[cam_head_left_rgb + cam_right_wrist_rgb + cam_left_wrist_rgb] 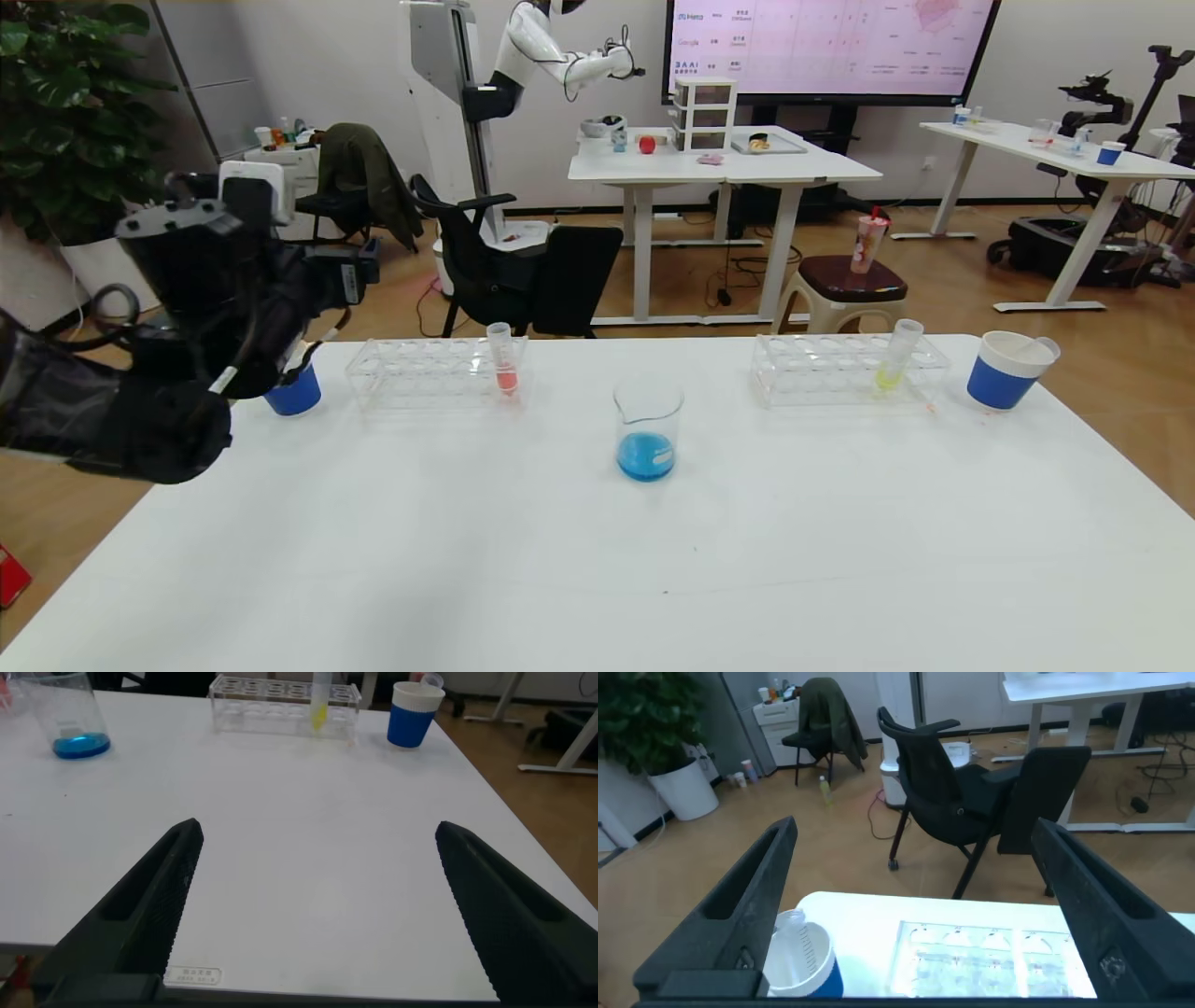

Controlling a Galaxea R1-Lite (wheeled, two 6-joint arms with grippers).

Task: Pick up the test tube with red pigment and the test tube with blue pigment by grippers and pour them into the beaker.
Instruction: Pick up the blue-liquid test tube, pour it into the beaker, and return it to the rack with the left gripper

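Note:
The beaker (646, 439) stands mid-table with blue liquid in its bottom; it also shows in the right wrist view (70, 719). No tube with blue liquid shows. A clear tube (789, 922) with no liquid visible lies in the left blue-and-white cup (808, 966). My left gripper (913, 831) is open and empty, raised just above that cup (297, 394). A tube with coral-red liquid (504, 359) stands in the left rack (420, 371). My right gripper (318, 831) is open and empty, low over the table's near right part, outside the head view.
The right rack (840, 369) holds a yellow-liquid tube (894, 359). A second blue-and-white cup (1004, 373) at the far right has a clear tube top (1044, 348) sticking out. Behind the white table (560, 560) stand chairs and a stool.

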